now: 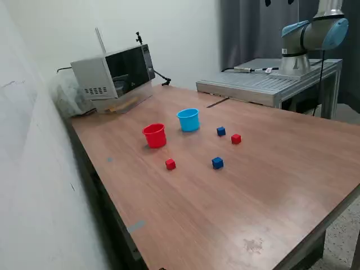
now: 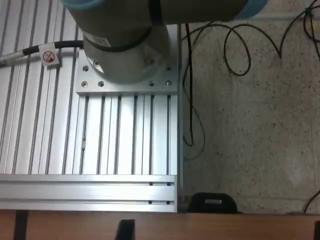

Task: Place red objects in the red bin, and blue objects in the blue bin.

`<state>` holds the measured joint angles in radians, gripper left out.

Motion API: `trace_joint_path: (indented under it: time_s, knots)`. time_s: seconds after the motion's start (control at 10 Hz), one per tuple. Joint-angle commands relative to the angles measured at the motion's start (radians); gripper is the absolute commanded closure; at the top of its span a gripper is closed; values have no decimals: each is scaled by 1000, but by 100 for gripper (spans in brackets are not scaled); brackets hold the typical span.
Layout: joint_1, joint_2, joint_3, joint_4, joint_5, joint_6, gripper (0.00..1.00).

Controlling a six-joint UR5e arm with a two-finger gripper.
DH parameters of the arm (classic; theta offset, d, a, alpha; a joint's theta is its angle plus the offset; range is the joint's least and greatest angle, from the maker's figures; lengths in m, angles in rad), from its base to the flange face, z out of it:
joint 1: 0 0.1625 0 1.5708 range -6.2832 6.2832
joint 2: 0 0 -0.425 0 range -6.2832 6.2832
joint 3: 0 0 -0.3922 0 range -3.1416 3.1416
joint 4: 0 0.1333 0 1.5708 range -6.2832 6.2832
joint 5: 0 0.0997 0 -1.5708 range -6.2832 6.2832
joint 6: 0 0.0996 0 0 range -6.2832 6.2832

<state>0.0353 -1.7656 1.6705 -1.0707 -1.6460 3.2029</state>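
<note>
In the exterior view the red bin (image 1: 154,135), a small red cup, and the blue bin (image 1: 189,120), a light-blue cup, stand side by side on the wooden table (image 1: 236,208). One red cube (image 1: 170,163) lies in front of the red cup, and a second red cube (image 1: 236,139) lies toward the exterior view's right. A dark-blue cube (image 1: 221,131) sits beside that second red cube, with another blue cube (image 1: 217,163) nearer the front. None of these show in the wrist view. There only two dark fingertips (image 2: 125,230) of my gripper (image 2: 221,231) peek in, far apart, holding nothing.
A microwave (image 1: 115,70) stands at the table's back corner. The arm's base (image 1: 315,34) is mounted on a ribbed metal platform (image 1: 270,81) behind the table, also seen as the metal platform (image 2: 90,150) in the wrist view. Cables (image 2: 235,50) lie on the speckled floor.
</note>
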Motion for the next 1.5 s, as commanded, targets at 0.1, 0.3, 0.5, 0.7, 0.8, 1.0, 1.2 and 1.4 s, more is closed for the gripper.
trace_joint_path:
  time_s: [0.1,0.3,0.5,0.7,0.8,1.0,1.2,1.4]
  knots:
    - [0,0,0,0,0,0,0]
    - [0,0,0,0,-2,0,0]
    - [0,0,0,0,0,0,0]
    - [0,0,0,0,0,0,0]
    - [0,0,0,0,-1,0,0]
    - [6,0,-5,-6,3,-9,0]
    - [34,8,-20,-75,6,-8,0]
    - [90,53,-78,-147,24,0,0]
